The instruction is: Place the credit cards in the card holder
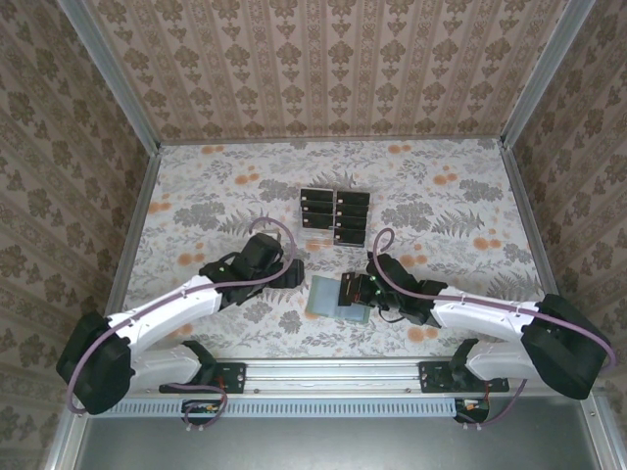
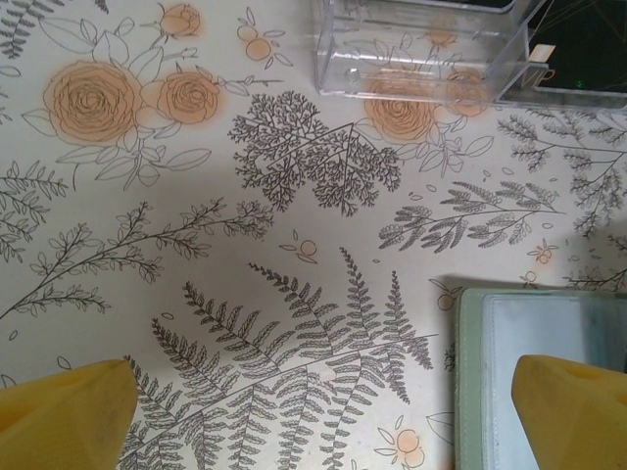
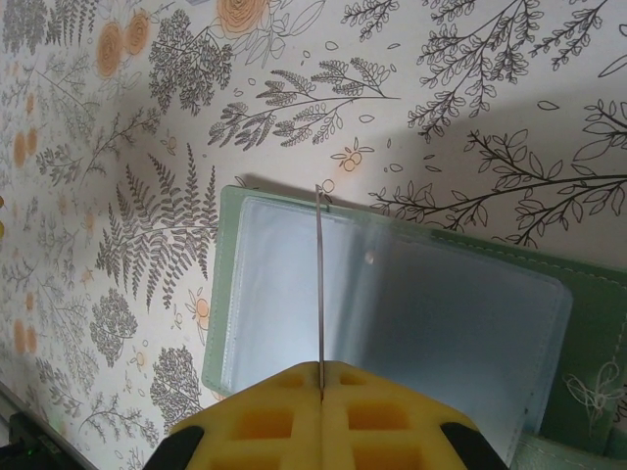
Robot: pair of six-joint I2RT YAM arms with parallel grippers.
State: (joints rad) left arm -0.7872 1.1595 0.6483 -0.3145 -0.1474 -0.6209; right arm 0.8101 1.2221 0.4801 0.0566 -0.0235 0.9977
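The sage-green card holder point(image 1: 323, 297) lies open on the floral table, its clear sleeves point(image 3: 421, 323) facing up. My right gripper point(image 3: 321, 370) is shut on one credit card point(image 3: 319, 284), seen edge-on as a thin line standing over the holder's left sleeve. In the top view this gripper point(image 1: 355, 289) hovers over the holder. Several more black credit cards point(image 1: 334, 212) sit in a clear rack behind it. My left gripper point(image 2: 323, 421) is open with only bare table between its yellow fingertips point(image 2: 69, 416). The holder's left edge point(image 2: 470, 372) lies by its right finger.
The clear tiered plastic rack point(image 2: 421, 49) stands just beyond the left gripper, with a black card point(image 2: 583, 49) in its right part. Patterned walls point(image 1: 323, 69) close in the table at the back and both sides. A metal rail point(image 1: 333, 374) runs along the near edge.
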